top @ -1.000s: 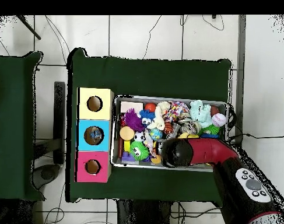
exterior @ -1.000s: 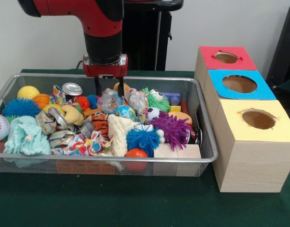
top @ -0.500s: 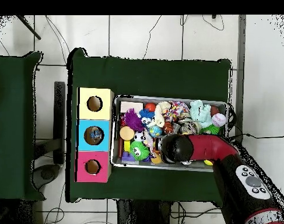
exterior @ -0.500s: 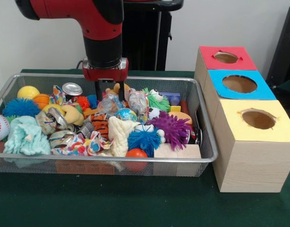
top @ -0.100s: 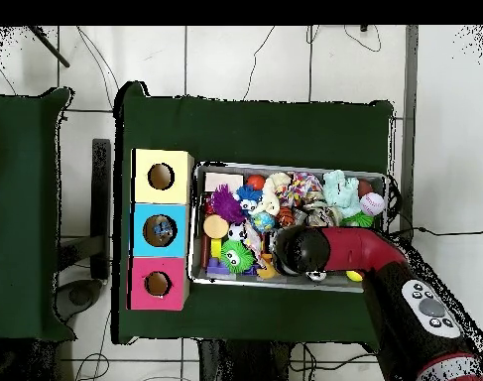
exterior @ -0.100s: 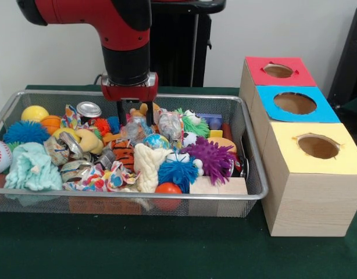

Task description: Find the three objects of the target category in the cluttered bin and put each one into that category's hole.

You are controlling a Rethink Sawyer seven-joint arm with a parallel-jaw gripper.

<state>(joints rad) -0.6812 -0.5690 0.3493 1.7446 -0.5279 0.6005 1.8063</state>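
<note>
Front view: above the wire bin [exterior @ -0.100s: 248, 174], the claw [exterior @ -0.100s: 135, 114] hangs with its two black prongs parted, straddling a crinkled clear wrapper [exterior @ -0.100s: 135, 127] amid the toys; a firm grip cannot be confirmed. Red, blue and yellow boxes [exterior @ -0.100s: 306, 174] stand just beside the bin. Overhead view: the arm [top @ -0.100s: 344, 256] covers the bin's [top @ -0.100s: 290, 167] lower middle on the green surface [top @ -0.100s: 255, 129].

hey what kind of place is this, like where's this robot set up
Probably a robotics lab test bench: a green-covered table holds a wire bin of mixed toys and three coloured sorting boxes, with cables on a tiled floor.
</note>
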